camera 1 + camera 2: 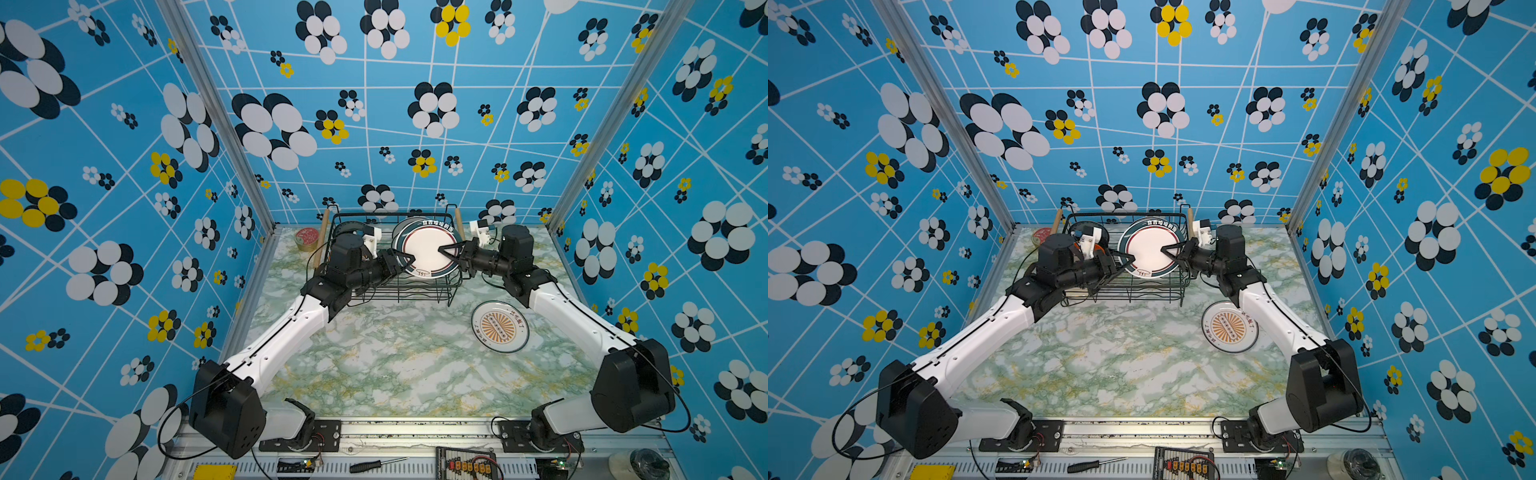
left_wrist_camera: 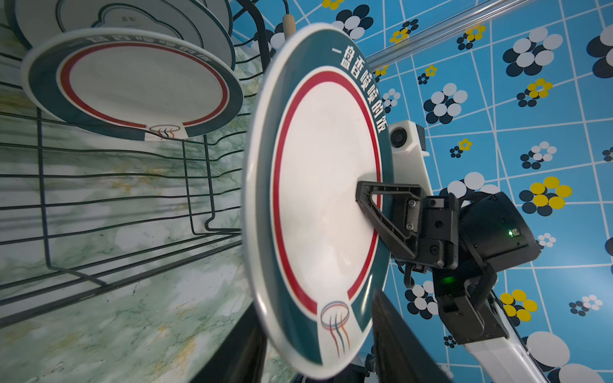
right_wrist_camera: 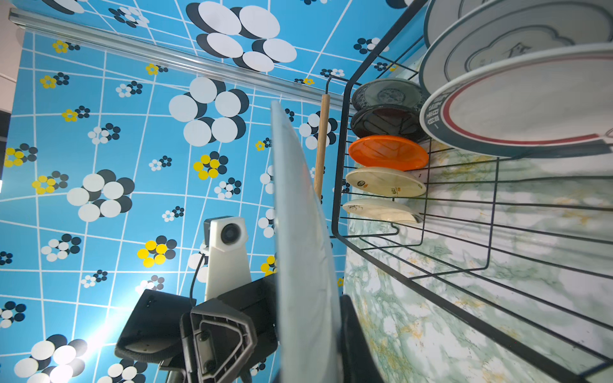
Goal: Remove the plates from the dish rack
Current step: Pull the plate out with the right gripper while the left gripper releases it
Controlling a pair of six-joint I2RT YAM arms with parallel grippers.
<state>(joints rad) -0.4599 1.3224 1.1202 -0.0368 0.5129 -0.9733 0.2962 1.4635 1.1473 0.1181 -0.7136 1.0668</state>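
The teal-rimmed plate (image 1: 428, 249) stands upright over the front of the dish rack (image 1: 399, 293), apparently lifted out of its slots. The right end effector (image 1: 443, 252) is clamped on the plate's edge toward the rack's right side. The left end effector (image 1: 409, 262) straddles the opposite rim, jaws apart. This looks like a handover. The left arm should back off along the plate's plane without nudging it. The right arm can then carry it over the rack's front wall to the table (image 1: 374, 365).

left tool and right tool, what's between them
The teal-rimmed plate, held upright by the right tool, left tool open around its edge; seen in both top views.
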